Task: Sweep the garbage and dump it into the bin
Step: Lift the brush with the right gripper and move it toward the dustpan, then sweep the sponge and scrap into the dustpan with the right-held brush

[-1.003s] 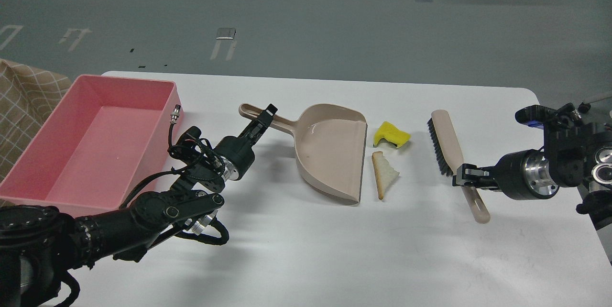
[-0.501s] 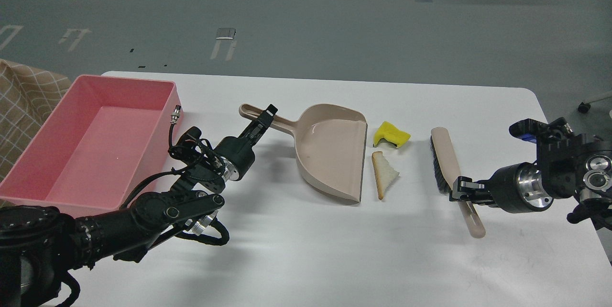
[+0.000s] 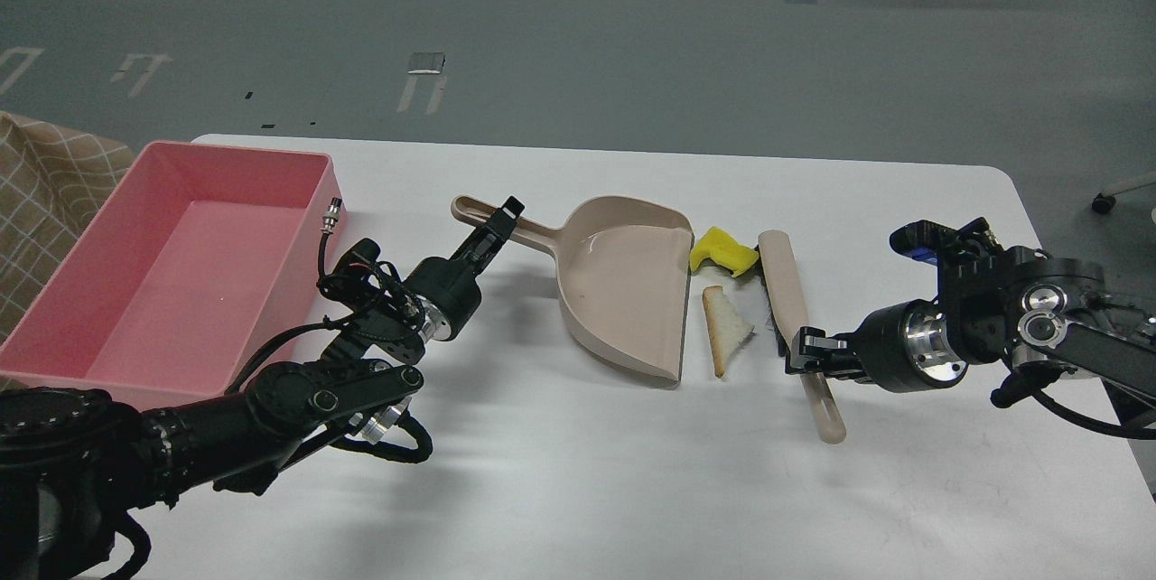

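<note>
A: Where's the garbage?

B: Mid-frame on the table: yellow scrap and bread slice, between dustpan and brush. The bristles touch only the scrap.

A: Pincers?

B: Right pincer clamps the brush handle; left pincer grips the dustpan handle.

A: Advice?

B: Keep bristles low, push leftward evenly, and brace the pan. The pink bin waits at left.
</note>
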Controlling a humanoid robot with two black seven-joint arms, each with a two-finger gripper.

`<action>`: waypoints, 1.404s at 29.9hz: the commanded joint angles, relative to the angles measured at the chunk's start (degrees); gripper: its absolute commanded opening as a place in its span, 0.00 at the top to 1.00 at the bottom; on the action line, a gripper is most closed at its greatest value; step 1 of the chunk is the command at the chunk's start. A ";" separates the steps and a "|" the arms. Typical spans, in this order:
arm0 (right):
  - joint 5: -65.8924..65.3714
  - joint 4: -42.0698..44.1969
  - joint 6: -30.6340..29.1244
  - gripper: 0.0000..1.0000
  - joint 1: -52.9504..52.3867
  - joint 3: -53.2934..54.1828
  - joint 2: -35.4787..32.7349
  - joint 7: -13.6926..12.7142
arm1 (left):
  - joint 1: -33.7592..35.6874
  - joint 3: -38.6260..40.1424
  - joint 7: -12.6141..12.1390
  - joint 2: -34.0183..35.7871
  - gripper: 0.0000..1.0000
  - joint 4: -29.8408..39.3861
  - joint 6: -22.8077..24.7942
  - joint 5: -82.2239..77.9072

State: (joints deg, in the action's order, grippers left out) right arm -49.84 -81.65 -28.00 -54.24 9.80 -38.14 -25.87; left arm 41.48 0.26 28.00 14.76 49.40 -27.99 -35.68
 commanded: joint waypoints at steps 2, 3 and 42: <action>0.00 0.78 0.00 1.00 0.01 1.54 2.80 -0.14 | 0.18 0.00 0.00 -0.08 1.00 -0.01 -0.01 0.00; 0.00 1.05 0.00 1.00 0.01 2.06 3.76 -0.14 | 0.18 0.00 0.00 -0.09 1.00 -0.01 -0.01 0.00; 0.09 7.03 0.00 1.00 -1.39 10.95 20.30 -0.58 | 0.26 0.53 0.00 -0.70 1.00 -0.01 -0.01 0.18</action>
State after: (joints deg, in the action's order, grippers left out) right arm -49.74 -74.56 -27.99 -55.22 20.26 -17.89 -26.46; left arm 41.76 0.72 28.00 14.18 49.39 -28.01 -35.51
